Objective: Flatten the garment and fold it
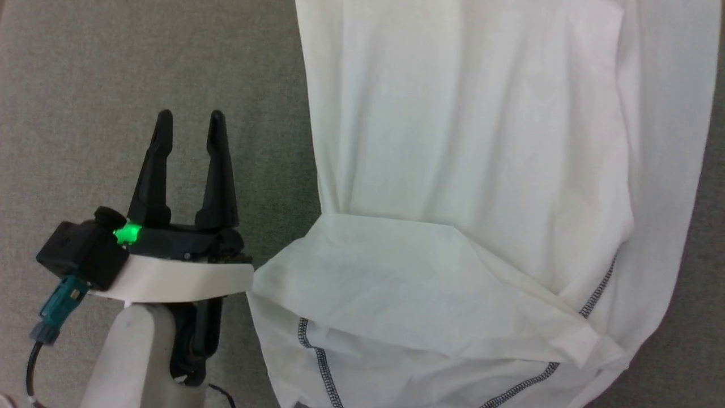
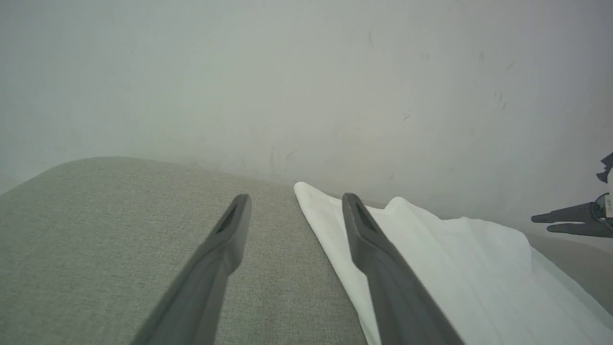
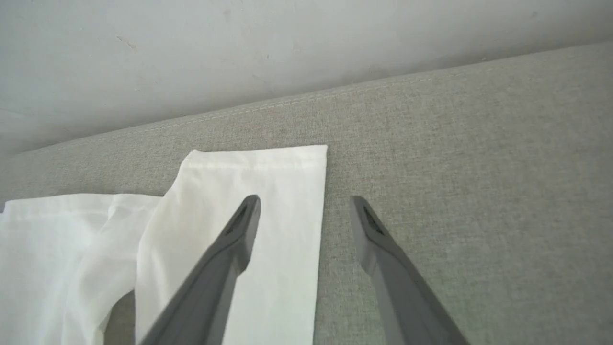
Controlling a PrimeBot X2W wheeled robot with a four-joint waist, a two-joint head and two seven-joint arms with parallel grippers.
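Observation:
The white garment [image 1: 476,187] lies spread over the grey fabric surface, filling the middle and right of the head view. Its near part is folded over, with dark zigzag stitching along the hems at the bottom. My left gripper [image 1: 190,126] stands open to the left of the garment, clear of it, nothing between its fingers. From the left wrist, the garment's [image 2: 459,278] left edge shows between the left gripper's fingers, but further ahead. My right gripper [image 3: 306,205] is open above a long white sleeve-like strip of the garment [image 3: 268,220], its right edge between the fingers.
The grey upholstered surface [image 1: 113,68] extends left of the garment. A pale wall [image 2: 306,72] rises behind its far seam [image 3: 431,76]. The other arm's dark fingers [image 2: 565,223] show at the right edge of the left wrist view.

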